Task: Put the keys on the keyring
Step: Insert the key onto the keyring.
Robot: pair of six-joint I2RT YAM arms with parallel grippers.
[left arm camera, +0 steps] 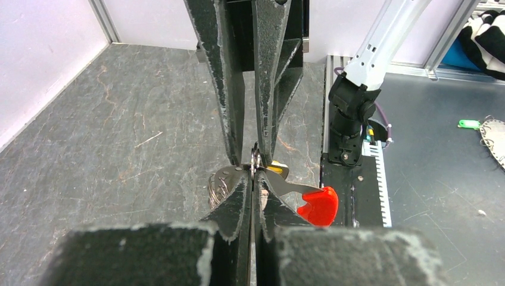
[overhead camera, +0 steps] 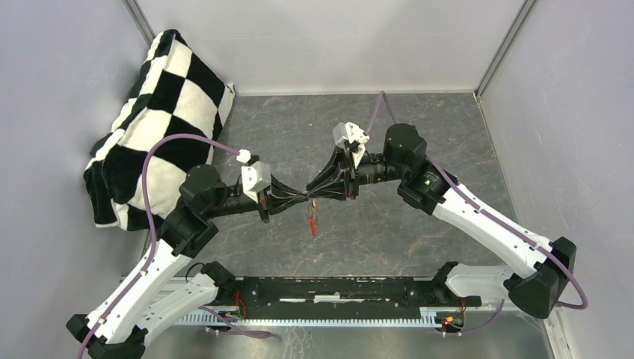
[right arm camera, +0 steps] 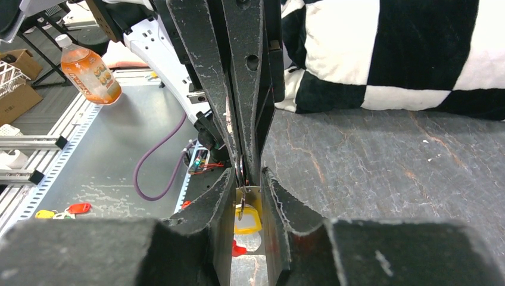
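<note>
My two grippers meet tip to tip above the middle of the table. My left gripper (overhead camera: pixel 301 199) (left arm camera: pixel 251 179) is shut on the keyring (left arm camera: pixel 255 159), a thin metal ring seen edge-on. A grey key blade ending in a bright red piece (left arm camera: pixel 318 205) hangs from it, also in the top view (overhead camera: pixel 311 224). My right gripper (overhead camera: pixel 317 196) (right arm camera: pixel 251 179) is closing on the yellow-capped key (right arm camera: pixel 246 218), whose grey metal sits between its fingers right at the ring (right arm camera: pixel 240 171). A bit of yellow (left arm camera: pixel 276 168) shows beside the right fingers. No blue-capped key is in view.
A black-and-white checked pillow (overhead camera: pixel 161 120) (right arm camera: pixel 405 53) lies at the back left. The arms' black base rail (overhead camera: pixel 336 293) runs along the near edge. Off the table are an orange bottle (right arm camera: pixel 89 74), small yellow and red tags (right arm camera: pixel 62 211) and a green tag (left arm camera: pixel 468 124).
</note>
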